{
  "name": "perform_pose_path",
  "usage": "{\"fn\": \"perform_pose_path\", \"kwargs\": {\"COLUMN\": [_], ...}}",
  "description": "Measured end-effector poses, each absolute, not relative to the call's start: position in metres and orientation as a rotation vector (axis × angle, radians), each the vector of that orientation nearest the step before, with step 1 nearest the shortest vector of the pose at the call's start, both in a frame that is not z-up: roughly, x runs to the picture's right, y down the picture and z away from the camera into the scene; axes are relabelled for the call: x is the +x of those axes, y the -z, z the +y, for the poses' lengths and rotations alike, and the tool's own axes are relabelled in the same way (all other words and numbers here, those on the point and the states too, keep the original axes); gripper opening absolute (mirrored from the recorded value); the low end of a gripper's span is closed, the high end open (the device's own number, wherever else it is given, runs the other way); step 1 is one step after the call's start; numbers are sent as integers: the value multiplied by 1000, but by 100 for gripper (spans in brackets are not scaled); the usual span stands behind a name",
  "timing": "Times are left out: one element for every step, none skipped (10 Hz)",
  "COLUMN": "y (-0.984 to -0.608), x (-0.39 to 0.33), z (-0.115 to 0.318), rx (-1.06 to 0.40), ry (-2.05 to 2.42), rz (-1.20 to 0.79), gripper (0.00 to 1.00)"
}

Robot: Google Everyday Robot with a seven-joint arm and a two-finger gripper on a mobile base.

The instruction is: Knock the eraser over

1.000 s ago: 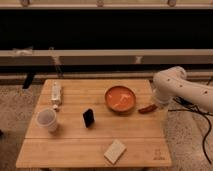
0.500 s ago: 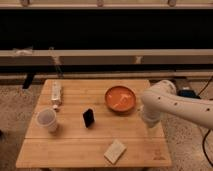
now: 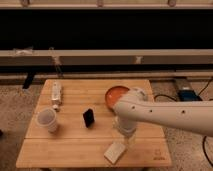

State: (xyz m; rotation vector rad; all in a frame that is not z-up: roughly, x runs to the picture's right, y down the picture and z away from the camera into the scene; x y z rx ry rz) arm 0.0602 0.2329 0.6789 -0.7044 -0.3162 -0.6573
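Partly masked by its own bulky white arm (image 3: 165,114), the gripper (image 3: 123,136) hangs low over the front part of the wooden table (image 3: 75,137). It shows only as a dim shape below the wrist, and whether the claw is wide or narrow cannot be told. The eraser (image 3: 88,118), a small black block, stands upright on the tabletop to the picture-left of the claw and a little farther back, clearly apart from it. Just beneath the claw and toward the front edge lies a flat pale beige block (image 3: 115,151); contact between the two cannot be made out. Behind the claw, the arm covers much of the orange bowl (image 3: 114,93), leaving only its left rim and part of its inside in view. Well to the left, beyond the eraser, sits a white cup (image 3: 48,120), with a long white object (image 3: 56,93) of unclear kind behind it. The arm runs out of frame at the right edge.
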Motion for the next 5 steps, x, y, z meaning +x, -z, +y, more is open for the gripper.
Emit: {"fn": "perform_pose_path", "kwargs": {"y": [-679, -684, -689, -696, -703], "x": [41, 27, 19, 12, 2], "z": [235, 237, 236, 234, 232], "rx": [-706, -710, -712, -712, -713], "ry": [697, 726, 741, 754, 764], "rz": [-344, -368, -381, -391, -405], "gripper": [74, 74, 74, 74, 74]}}
